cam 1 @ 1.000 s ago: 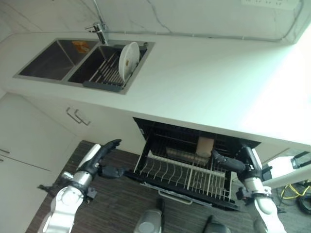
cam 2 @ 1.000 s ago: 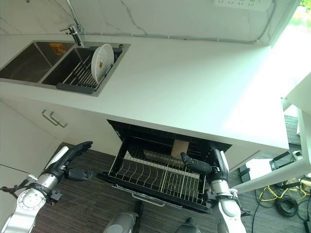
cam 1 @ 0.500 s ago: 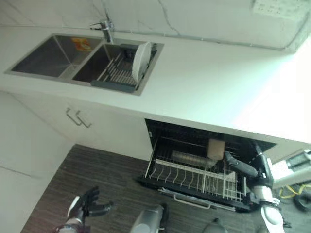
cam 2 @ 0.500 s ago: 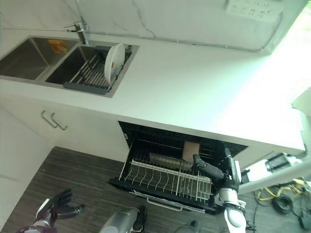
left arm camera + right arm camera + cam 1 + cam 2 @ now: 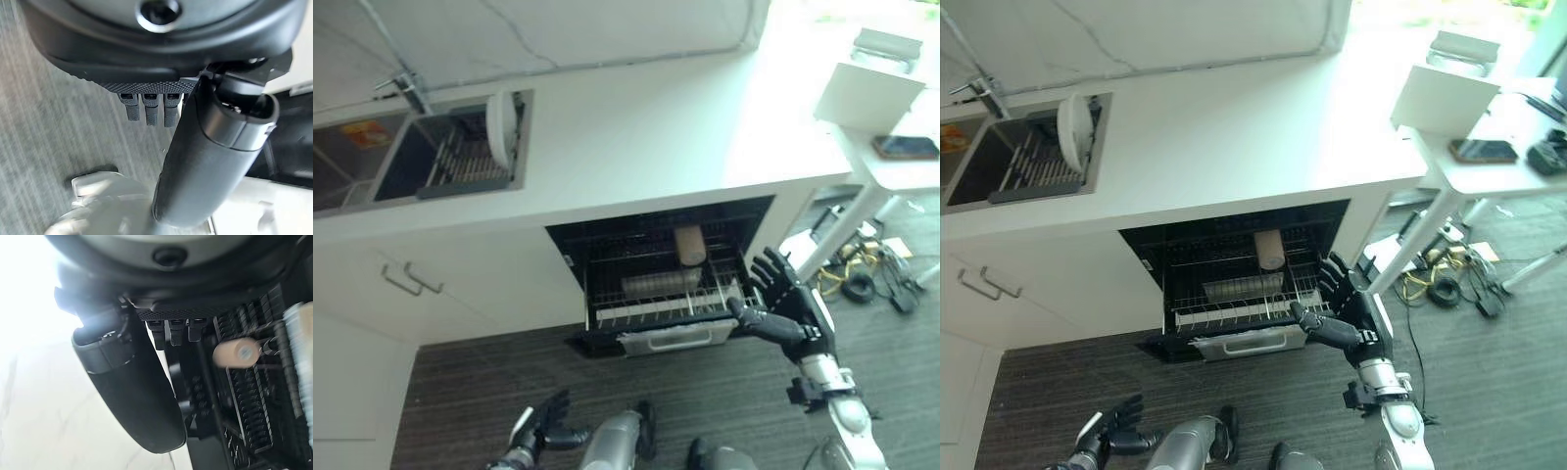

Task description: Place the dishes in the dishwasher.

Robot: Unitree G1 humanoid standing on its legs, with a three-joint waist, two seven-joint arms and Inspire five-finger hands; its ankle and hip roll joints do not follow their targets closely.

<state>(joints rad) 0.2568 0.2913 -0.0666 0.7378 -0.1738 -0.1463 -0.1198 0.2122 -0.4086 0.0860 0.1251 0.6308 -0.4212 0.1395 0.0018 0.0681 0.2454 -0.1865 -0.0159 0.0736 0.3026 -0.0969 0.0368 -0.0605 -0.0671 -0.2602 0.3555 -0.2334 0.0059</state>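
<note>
Left eye view, your right hand (image 5: 790, 305) spread open beside the dishwasher rack (image 5: 656, 294), left hand (image 5: 544, 423) relaxed open above the floor, plate (image 5: 500, 127) upright in the sink rack (image 5: 460, 166).

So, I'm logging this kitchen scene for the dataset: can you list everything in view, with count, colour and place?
Plate: one, white, standing on edge in the sink rack.
Sink rack: one, dark, in the sink's right basin.
Sink: one, steel, two basins, at the counter's left end.
Tap: one, metal, behind the sink.
Counter: one, white, above the dishwasher.
Dishwasher: one, black inside, open under the counter.
Dishwasher rack: one, wire, partly pulled out.
Cup: one, beige, lying in the dishwasher rack.
Cabinet handles: two, metal, on the white cabinet below the sink.
Side table: one, white, to the right.
Phone: one, dark, on the side table.
Left hand: dark, open, low over the floor.
Right hand: dark, open, by the dishwasher rack's right end.
</note>
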